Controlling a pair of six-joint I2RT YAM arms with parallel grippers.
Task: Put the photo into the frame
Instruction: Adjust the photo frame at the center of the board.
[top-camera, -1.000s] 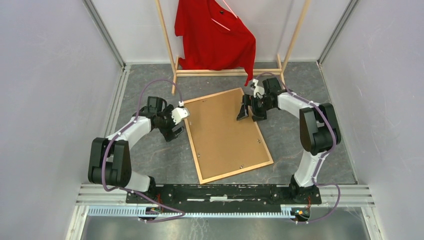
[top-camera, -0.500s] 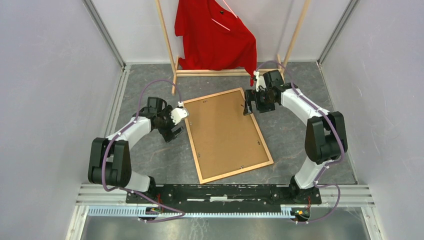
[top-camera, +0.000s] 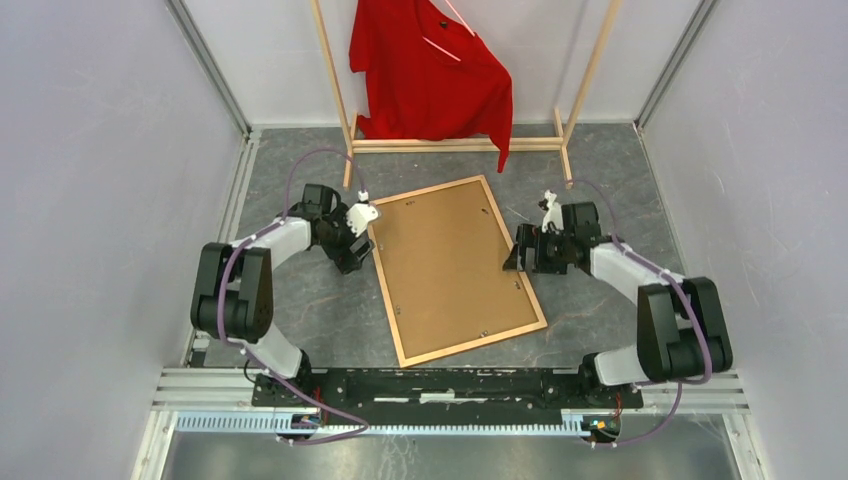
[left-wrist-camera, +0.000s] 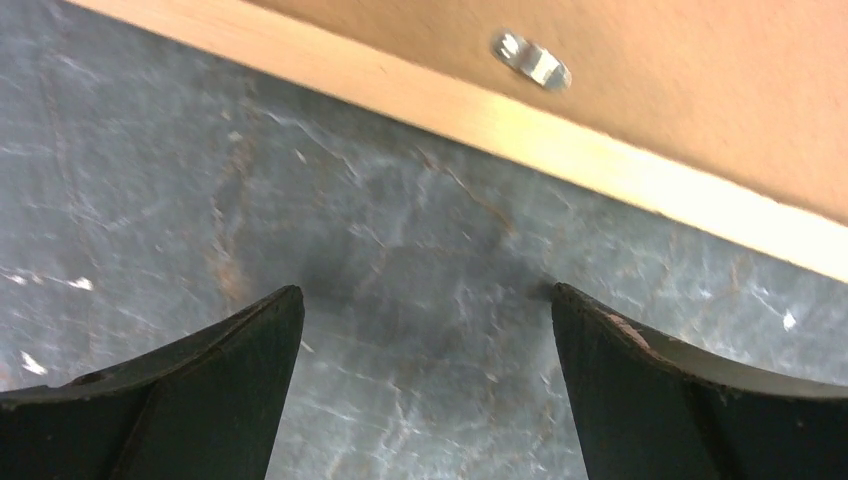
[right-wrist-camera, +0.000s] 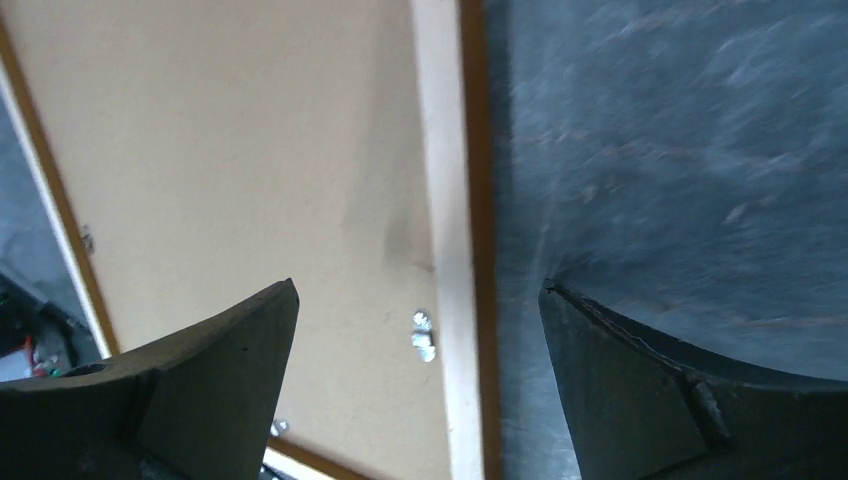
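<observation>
Both arms reach forward with elbows swung outward, wrists low over the grey table (top-camera: 620, 180). The frame (top-camera: 388, 290) lies flat and back-up, skewed between them, with the brown backing board (top-camera: 450, 265) filling it. My left gripper (top-camera: 352, 260) hangs just outside the left rail — jaws spread wide, holding nothing. My right gripper (top-camera: 516, 258) sits over the right rail — equally wide, empty. Table surface runs outward from both long rails.

— Where do you have the arms?
— I hold both low over the tabletop (top-camera: 620, 180), elbows out. My left gripper (top-camera: 352, 256) gapes wide, empty; my right gripper (top-camera: 520, 260) too, facing inward.
</observation>
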